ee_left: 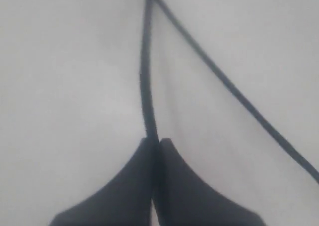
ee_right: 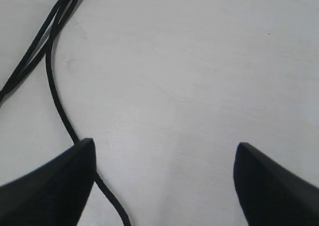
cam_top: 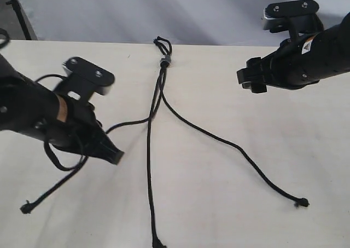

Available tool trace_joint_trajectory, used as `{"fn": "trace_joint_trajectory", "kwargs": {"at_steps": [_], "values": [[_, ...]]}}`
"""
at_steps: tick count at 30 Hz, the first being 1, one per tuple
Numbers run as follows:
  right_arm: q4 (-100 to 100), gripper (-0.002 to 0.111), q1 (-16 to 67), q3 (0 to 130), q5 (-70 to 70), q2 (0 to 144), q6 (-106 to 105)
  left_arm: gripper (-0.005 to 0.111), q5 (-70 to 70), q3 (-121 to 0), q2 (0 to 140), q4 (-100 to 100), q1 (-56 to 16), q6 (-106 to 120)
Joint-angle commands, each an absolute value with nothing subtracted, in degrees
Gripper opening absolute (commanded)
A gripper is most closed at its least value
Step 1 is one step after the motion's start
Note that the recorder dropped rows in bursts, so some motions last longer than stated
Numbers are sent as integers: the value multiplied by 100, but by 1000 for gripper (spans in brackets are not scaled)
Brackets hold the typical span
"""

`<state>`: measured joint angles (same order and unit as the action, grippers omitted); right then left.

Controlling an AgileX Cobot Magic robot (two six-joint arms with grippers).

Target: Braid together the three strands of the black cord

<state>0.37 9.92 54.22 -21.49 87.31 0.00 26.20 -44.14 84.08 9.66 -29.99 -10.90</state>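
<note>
The black cord lies on the pale table, its small loop (cam_top: 162, 42) and grey band (cam_top: 165, 58) at the far edge. From the band three strands fan out toward the near side. My left gripper (cam_top: 116, 155) (ee_left: 155, 142) is shut on the left strand (cam_top: 128, 123) (ee_left: 144, 76), whose knotted tail (cam_top: 25, 207) trails on the table. The middle strand (cam_top: 149, 171) (ee_left: 234, 91) runs straight to the near edge. The right strand (cam_top: 235, 146) (ee_right: 55, 96) curves off to its knot (cam_top: 301, 202). My right gripper (cam_top: 250, 81) (ee_right: 164, 153) hovers open and holds nothing; the right strand passes beside one finger (ee_right: 75, 178).
The table's far edge (cam_top: 229, 44) meets a grey backdrop. A smooth robot cable (cam_top: 50, 152) loops under the left arm, near the held strand. Bare tabletop (cam_top: 229, 204) spreads between the middle and right strands.
</note>
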Motion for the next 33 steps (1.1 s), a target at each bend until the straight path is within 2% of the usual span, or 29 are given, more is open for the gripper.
{"fn": "trace_joint_trajectory", "kwargs": {"at_steps": [1, 7, 13, 17, 28, 33], "values": [[0, 72, 964, 5437, -2111, 8710, 43, 0, 2801, -4358, 8274, 1016, -2279, -1160], [0, 72, 964, 5437, -2111, 8710, 43, 0, 1809, -3766, 8455, 1033, -1745, -1034], [411, 72, 1007, 5437, -2223, 8710, 58, 0, 588, -3235, 8601, 1033, -1674, -1034], [477, 72, 1337, 5437, -2455, 8710, 31, 0, 461, -3176, 8666, 1033, -1674, -1034], [754, 72, 3403, 5480, -2655, 9648, -232, 0, 510, -3176, 8998, 1023, -1674, -1072], [754, 72, 4172, 5929, -2990, 10278, -237, 0, 531, -3176, 8999, 996, -1674, -1072]]}}
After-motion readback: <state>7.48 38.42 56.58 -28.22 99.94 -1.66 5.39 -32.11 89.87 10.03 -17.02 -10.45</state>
